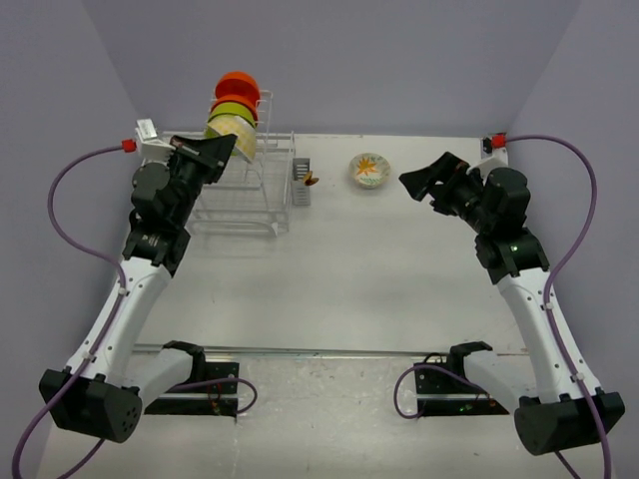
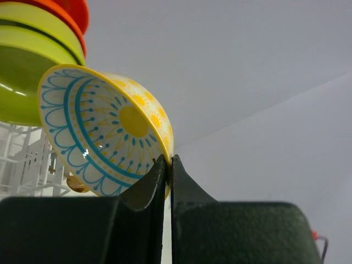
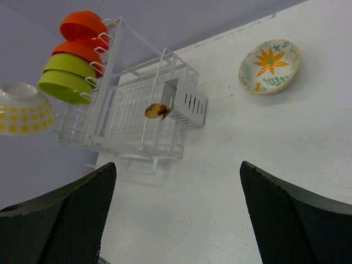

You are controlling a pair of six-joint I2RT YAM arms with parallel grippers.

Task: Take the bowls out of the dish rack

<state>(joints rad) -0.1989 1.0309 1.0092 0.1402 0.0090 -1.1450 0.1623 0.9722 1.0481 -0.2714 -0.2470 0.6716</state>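
The white wire dish rack (image 1: 245, 190) stands at the back left. Its upright tier holds two orange-red bowls (image 1: 238, 88) and two lime-green bowls (image 1: 231, 113). My left gripper (image 1: 225, 148) is shut on the rim of a yellow bowl, white inside with a blue pattern (image 2: 104, 132), and holds it just below the green bowls (image 2: 27, 60). The left fingertips (image 2: 165, 165) pinch its rim. A white bowl with an orange flower (image 1: 368, 170) lies on the table right of the rack. My right gripper (image 1: 424, 182) is open and empty above the table, right of that bowl (image 3: 269, 66).
A small grey cutlery holder (image 3: 187, 102) hangs on the rack's right end, with a golden spoon (image 3: 155, 110) in it. The rack's low tray (image 3: 124, 118) holds nothing that I can see. Purple walls close the table at the back and sides.
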